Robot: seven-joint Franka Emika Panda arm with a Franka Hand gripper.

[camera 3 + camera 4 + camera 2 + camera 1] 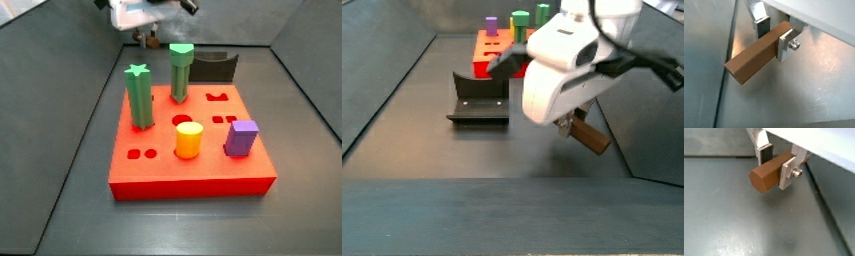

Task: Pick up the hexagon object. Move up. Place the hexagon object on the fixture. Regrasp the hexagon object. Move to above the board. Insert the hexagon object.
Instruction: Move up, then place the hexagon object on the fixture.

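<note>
In both wrist views the hexagon object (pixel 763 177) (pixel 747 65), a brown elongated peg, lies crosswise between my gripper's silver fingers. My gripper (pixel 775 173) (pixel 773 44) is shut on it near one end, and the long end sticks out sideways. In a side view the gripper (pixel 580 125) hangs above the grey floor with the peg (pixel 593 140) tilted below it. The black fixture (pixel 480 100) (pixel 214 68) stands on the floor beside the gripper, apart from it. The red board (pixel 187 165) (pixel 489 55) lies beyond the fixture. In the side view from the board's end, the gripper (pixel 143 35) shows at the back with the peg just below it.
On the board stand a green star-topped post (pixel 138 95), another green post (pixel 181 72), a yellow cylinder (pixel 189 138) and a purple block (pixel 242 137). Grey sloping walls (pixel 389 90) border the floor on both sides.
</note>
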